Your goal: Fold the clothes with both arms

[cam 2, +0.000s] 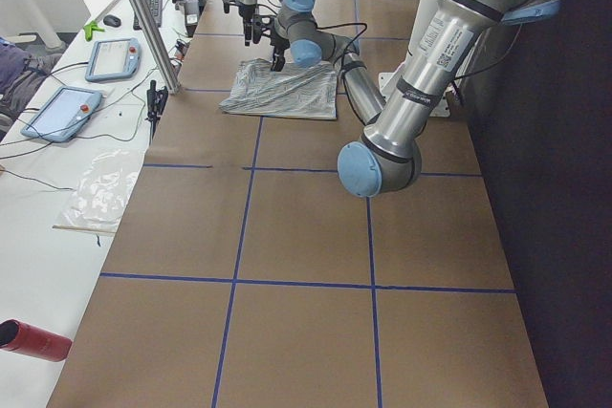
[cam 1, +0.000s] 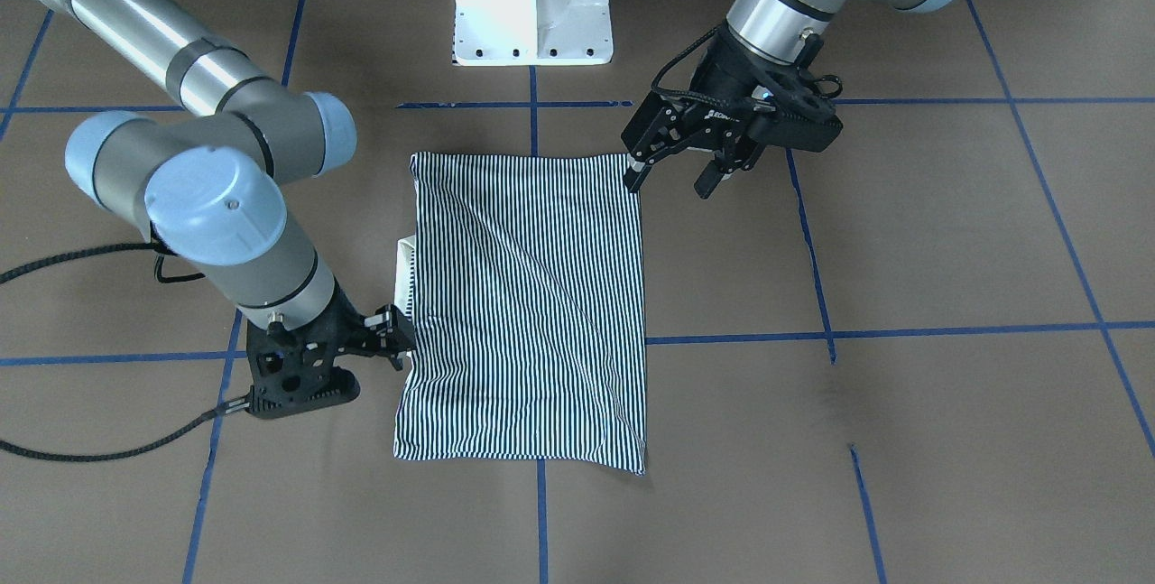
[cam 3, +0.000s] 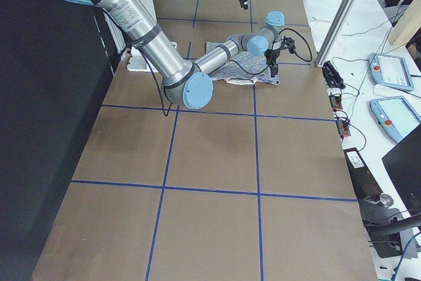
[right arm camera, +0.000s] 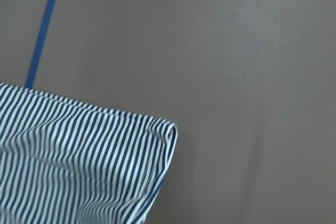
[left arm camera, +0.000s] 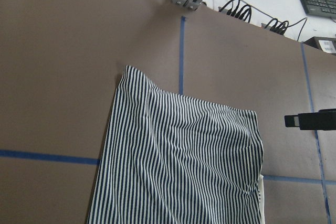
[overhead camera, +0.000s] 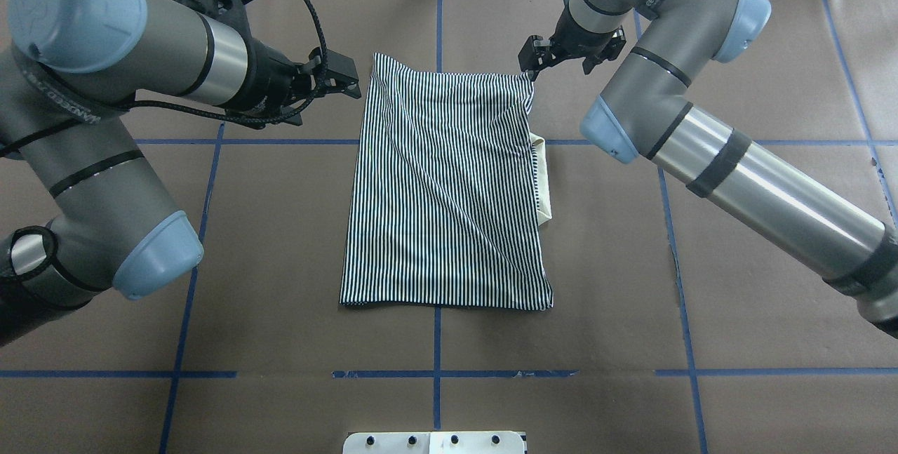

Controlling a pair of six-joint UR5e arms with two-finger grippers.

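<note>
here the folded polo shirt (cam 1: pixel 528 304) lies between spread left fingers (cam 1: pixel 710 180) and spread right fingers (cam 1: pixel 386 322).

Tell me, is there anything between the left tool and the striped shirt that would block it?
Nothing visible does. The left tool hangs open by the edge of the shirt, and only bare brown table shows near it. The right tool is at the shirt's opposite side, out of that path.
</note>
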